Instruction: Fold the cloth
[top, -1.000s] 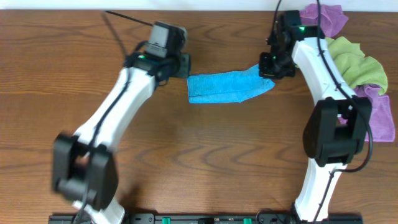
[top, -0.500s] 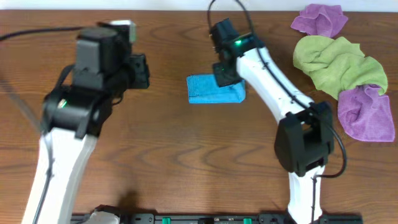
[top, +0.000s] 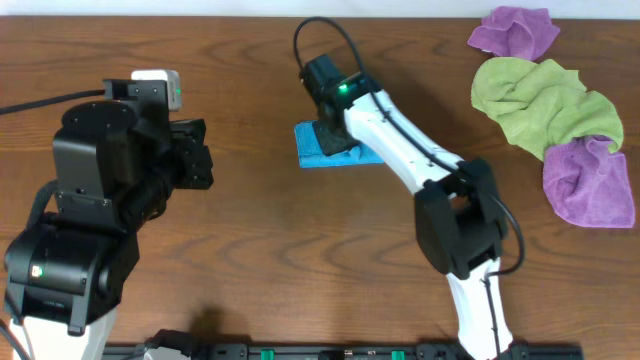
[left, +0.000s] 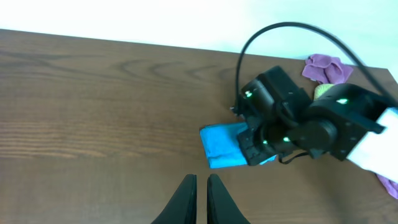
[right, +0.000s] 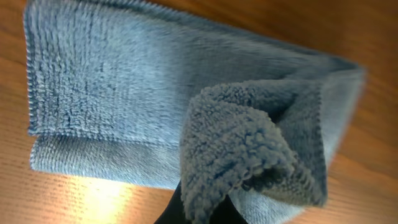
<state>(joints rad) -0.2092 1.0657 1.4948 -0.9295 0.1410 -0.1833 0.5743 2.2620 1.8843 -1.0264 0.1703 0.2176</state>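
The blue cloth (top: 318, 148) lies folded on the table at top centre; it also shows in the left wrist view (left: 219, 145). My right gripper (top: 335, 135) sits over its right part, shut on a bunched corner of the cloth (right: 236, 143) held just above the flat layer. In the left wrist view the right gripper (left: 264, 140) covers the cloth's right edge. My left gripper (top: 196, 166) is raised high, well left of the cloth, with its fingers (left: 200, 190) shut and empty.
A purple cloth (top: 515, 28), a green cloth (top: 545, 98) and another purple cloth (top: 588, 185) lie bunched at the right edge. The right arm (top: 420, 165) stretches diagonally across the table's centre.
My right gripper has carried the cloth's right end leftward over the rest, making it shorter. My left arm has pulled back left and risen toward the camera.
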